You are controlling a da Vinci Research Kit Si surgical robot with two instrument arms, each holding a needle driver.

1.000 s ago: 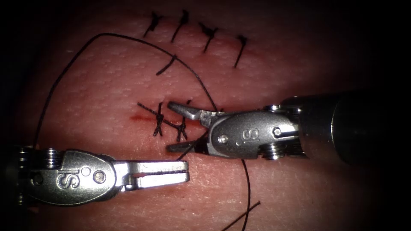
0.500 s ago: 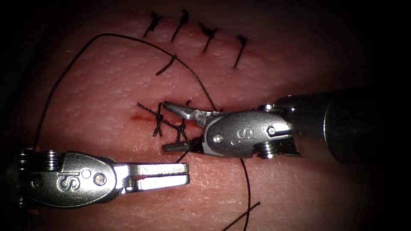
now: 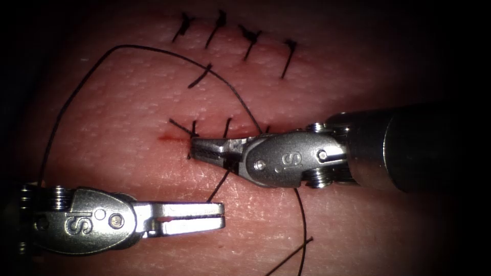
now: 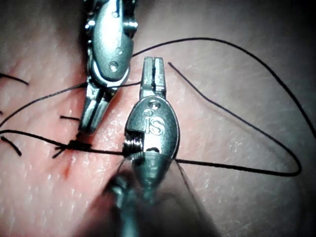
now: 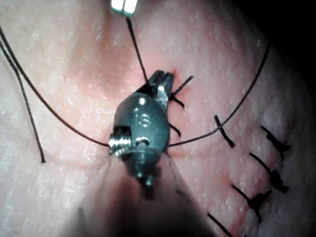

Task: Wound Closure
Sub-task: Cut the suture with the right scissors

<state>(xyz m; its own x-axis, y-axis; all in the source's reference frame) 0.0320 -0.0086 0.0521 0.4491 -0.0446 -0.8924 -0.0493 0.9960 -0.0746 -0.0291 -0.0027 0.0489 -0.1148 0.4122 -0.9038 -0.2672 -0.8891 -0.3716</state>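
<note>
Both claws shut: L claw on thread, R claw on it

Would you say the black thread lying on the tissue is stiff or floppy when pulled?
Probably floppy with slight springiness: the thread holds a smooth open arc over the tissue. Likely light, since it drapes without denting the surface. Its free end would probably trail along.

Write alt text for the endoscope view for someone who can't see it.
The right gripper is closed at the knotted stitches on the cut in the tissue. The left gripper, lower left, is shut on the thread, which loops up and across the tissue. A row of finished stitches sits above.
</note>
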